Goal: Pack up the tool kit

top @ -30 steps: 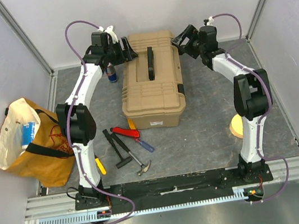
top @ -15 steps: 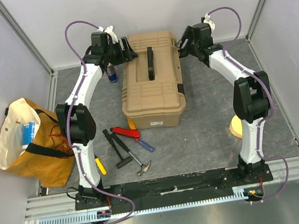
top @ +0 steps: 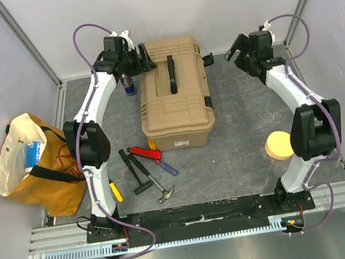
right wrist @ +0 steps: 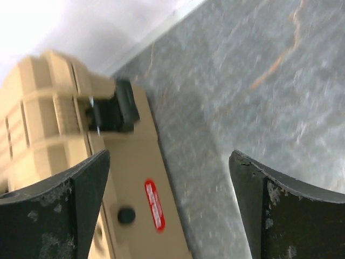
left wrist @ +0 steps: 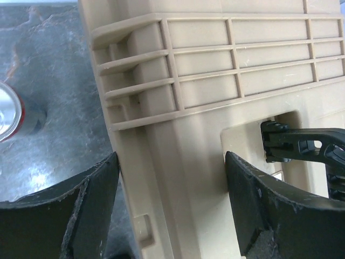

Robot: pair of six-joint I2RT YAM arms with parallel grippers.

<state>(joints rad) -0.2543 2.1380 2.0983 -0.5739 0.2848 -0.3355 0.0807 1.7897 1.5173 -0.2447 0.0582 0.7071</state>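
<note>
The tan toolbox [top: 175,106] stands shut at the table's middle back, its black handle [top: 172,73] lying along the lid. My left gripper [top: 144,56] is closed on the box's back left corner; in the left wrist view the gripper [left wrist: 171,162] straddles the lid's left edge [left wrist: 161,135]. My right gripper [top: 233,49] is open to the right of the box, apart from it. In the blurred right wrist view the gripper [right wrist: 168,156] hangs over bare floor beside the box's side wall [right wrist: 135,216] and a black latch [right wrist: 110,113]. A hammer [top: 158,185], red knife [top: 142,152] and yellow screwdriver [top: 115,191] lie in front of the box.
A yellow-orange cloth bag [top: 40,167] sits at the left. A round yellow sponge disc [top: 280,145] lies by the right arm. A drink can [top: 128,86] stands left of the box, under the left arm. A black-handled tool [top: 133,168] and a blue-handled one [top: 167,168] lie among the hand tools.
My right gripper has drawn back to the right, away from the toolbox's back right side, where a black latch now sticks out. The left arm has barely moved.
</note>
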